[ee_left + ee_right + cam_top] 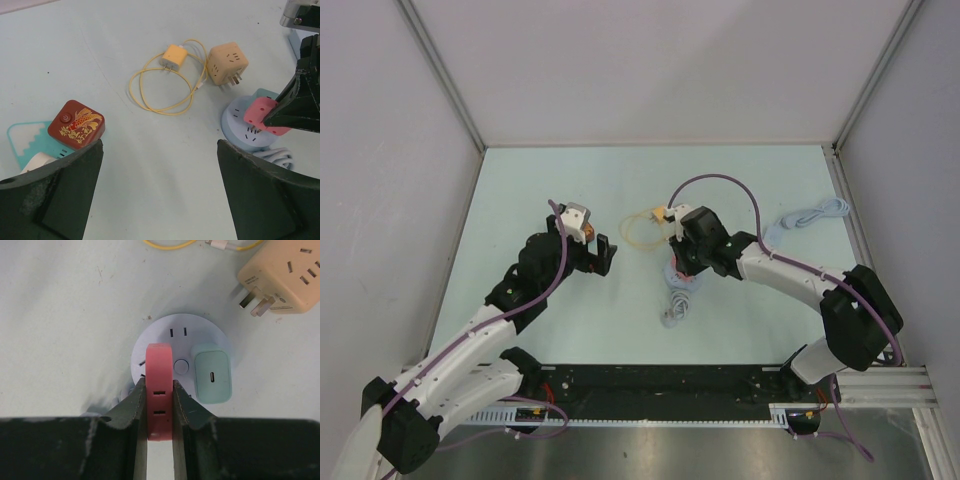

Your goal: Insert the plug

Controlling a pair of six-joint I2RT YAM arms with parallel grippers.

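Pale-green table [540,190] sits between grey walls in the top view. The left gripper [600,252] hovers left of centre, spread wide and holding nothing. The right gripper [680,262] is down over the round socket hub [680,280] and hides most of it. The hub's grey cord [672,312] trails toward the near edge. A yellow cable [642,232] loop lies between the two grippers, nearer the right one. A pale blue cable [812,215] lies far right, well apart.

Left wrist view: both left fingers [50,200] stand far apart with bare table between them. A red box with a gold fish [76,125] sits near the left finger, on a teal-white card [22,140]. A yellow charger [174,56] joins the cable loop. A beige cube adapter [227,65] lies just beside it, prongs pointing toward the hub. The pink plug [261,116] is tilted on the hub, with a mint charger [265,94] behind it.

Right wrist view: the right gripper is clamped on the pink plug, one finger on each side. The plug's far end covers the hub's left half, beside the centre button. Whether its prongs are seated cannot be told. The mint charger sits on the hub's right side, close beside the plug. One slot pair at the hub's far edge is uncovered. The adapter's prongs lie near the hub's rim.
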